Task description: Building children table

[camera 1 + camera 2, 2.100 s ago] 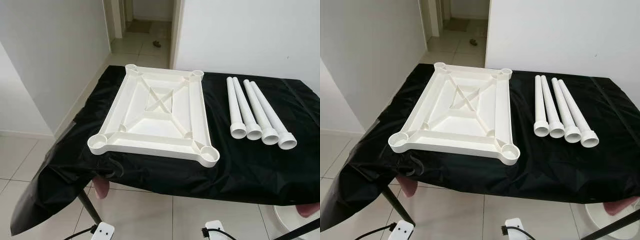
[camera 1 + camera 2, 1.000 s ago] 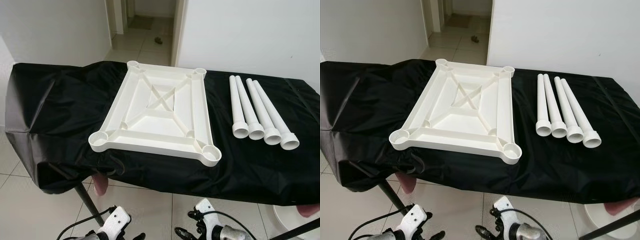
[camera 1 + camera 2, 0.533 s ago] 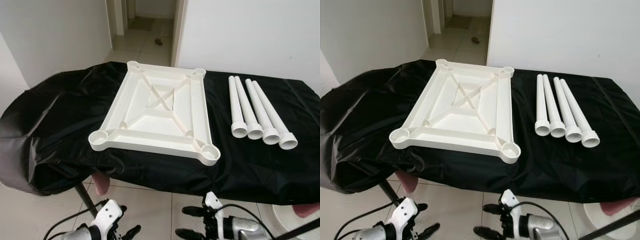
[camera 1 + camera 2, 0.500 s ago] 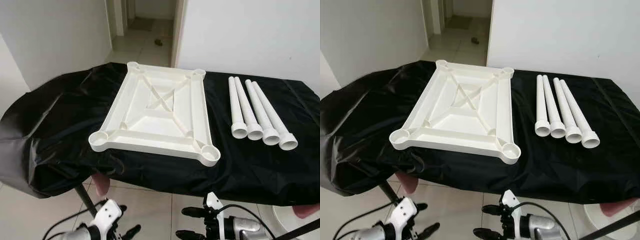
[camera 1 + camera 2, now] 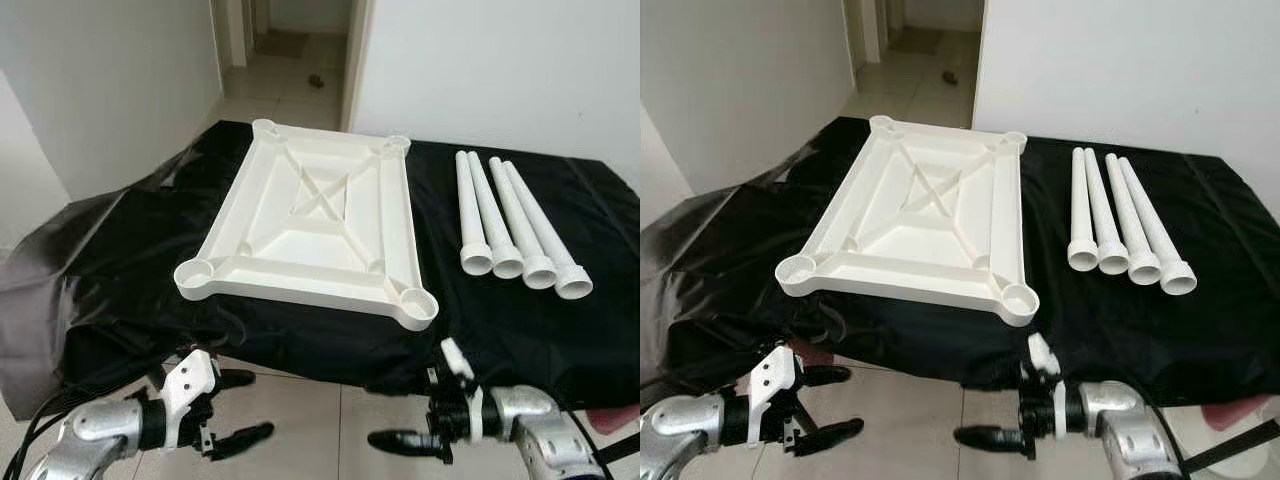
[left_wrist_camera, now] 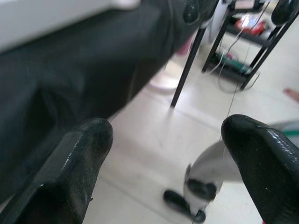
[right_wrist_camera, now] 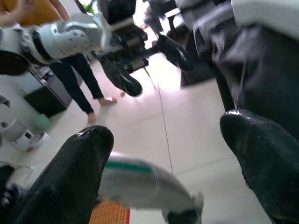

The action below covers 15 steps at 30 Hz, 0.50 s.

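Black cloth [image 5: 520, 320] covered your bench, where the white tabletop [image 5: 318, 230] lay upside down, its corner sockets facing up to take legs. Just beside it, the four legs [image 5: 510, 228] lay side by side. Your left tool [image 5: 232, 408] and right tool [image 5: 402, 414] hung just in front of the bench edge, fingers apart, holding nothing.

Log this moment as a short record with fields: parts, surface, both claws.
tabletop: white, upside down, four corner sockets, on the black cloth
legs: four white tubes side by side, to the right of the tabletop, apart from it
surface: table draped in black cloth
left claw: open, just in front of the table edge, holding nothing
right claw: open, just in front of the table edge, holding nothing
assembly: no leg fitted yet
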### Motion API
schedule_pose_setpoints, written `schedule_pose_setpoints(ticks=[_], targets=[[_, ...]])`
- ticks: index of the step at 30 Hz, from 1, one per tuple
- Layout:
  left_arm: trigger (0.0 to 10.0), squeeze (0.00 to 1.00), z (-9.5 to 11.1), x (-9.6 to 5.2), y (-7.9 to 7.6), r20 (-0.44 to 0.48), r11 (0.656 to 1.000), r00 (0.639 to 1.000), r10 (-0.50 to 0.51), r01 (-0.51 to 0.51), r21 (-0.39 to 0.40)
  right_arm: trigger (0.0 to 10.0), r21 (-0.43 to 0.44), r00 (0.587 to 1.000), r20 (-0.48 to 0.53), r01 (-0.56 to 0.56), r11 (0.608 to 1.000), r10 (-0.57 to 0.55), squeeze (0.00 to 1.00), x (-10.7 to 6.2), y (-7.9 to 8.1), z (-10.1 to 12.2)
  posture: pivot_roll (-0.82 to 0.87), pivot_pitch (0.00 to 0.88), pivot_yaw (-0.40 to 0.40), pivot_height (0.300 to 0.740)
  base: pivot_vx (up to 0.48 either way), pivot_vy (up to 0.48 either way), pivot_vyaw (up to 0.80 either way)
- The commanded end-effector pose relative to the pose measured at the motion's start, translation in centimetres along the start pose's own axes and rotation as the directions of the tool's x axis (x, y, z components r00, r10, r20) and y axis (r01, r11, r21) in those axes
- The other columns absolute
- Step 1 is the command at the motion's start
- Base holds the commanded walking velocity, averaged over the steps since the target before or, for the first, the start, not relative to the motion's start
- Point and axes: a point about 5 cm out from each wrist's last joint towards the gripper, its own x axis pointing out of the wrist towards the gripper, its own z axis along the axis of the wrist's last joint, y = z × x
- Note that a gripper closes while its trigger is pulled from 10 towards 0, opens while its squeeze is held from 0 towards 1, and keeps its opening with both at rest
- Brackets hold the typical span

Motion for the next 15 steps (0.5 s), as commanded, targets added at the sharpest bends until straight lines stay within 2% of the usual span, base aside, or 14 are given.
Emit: schedule_pose_setpoints(ticks=[1,3,4,6,10,12,15], targets=[[10.0,0.0,1.2,-0.6,0.4,0.02,1.0,1.0,-0.001,0.001,0.008,10.0,-0.012,1.0,0.013,-0.009,1.0,0.01,0.0,-0.3,0.1,0.9,0.05,0.023,0.007,0.74,0.0,0.0,0.0],[10.0,0.0,2.8,-1.0,1.0,0.053,1.0,0.999,0.009,-0.01,0.019,10.0,-0.035,0.999,0.031,-0.029,0.999,0.03,0.0,-0.2,0.2,2.0,0.05,0.024,0.008,0.74,0.0,0.0,0.0],[10.0,0.0,2.8,-1.0,1.0,0.053,1.0,0.999,0.009,-0.01,0.019,10.0,-0.035,0.999,0.031,-0.029,0.999,0.03,0.0,-0.2,0.2,2.0,0.05,0.024,0.008,0.74,0.0,0.0,0.0],[10.0,0.0,4.2,-1.4,1.7,0.083,0.999,0.996,0.029,-0.031,0.026,10.0,-0.052,0.998,0.053,-0.032,0.998,0.035,0.0,-0.1,0.1,3.1,0.05,0.023,0.01,0.74,0.0,0.0,0.0],[10.0,0.0,4.9,-1.6,2.1,0.102,0.999,0.994,0.038,-0.041,0.027,10.0,-0.061,0.997,0.07,-0.016,0.998,0.02,0.0,-0.1,-0.2,3.8,0.05,0.024,0.011,0.74,0.0,0.0,0.0],[10.0,0.0,6.6,-1.9,3.6,0.179,0.992,0.977,0.114,-0.122,0.032,10.0,-0.101,0.989,0.129,0.089,0.991,-0.075,0.0,0.2,-1.5,5.3,0.05,0.026,0.014,0.74,0.0,0.0,0.0],[10.0,0.0,7.2,-2.0,4.4,0.213,0.985,0.963,0.163,-0.173,0.027,10.0,-0.112,0.979,0.163,0.14,0.984,-0.121,0.0,0.4,-2.1,5.9,0.05,0.025,0.013,0.74,0.0,0.0,0.0]])
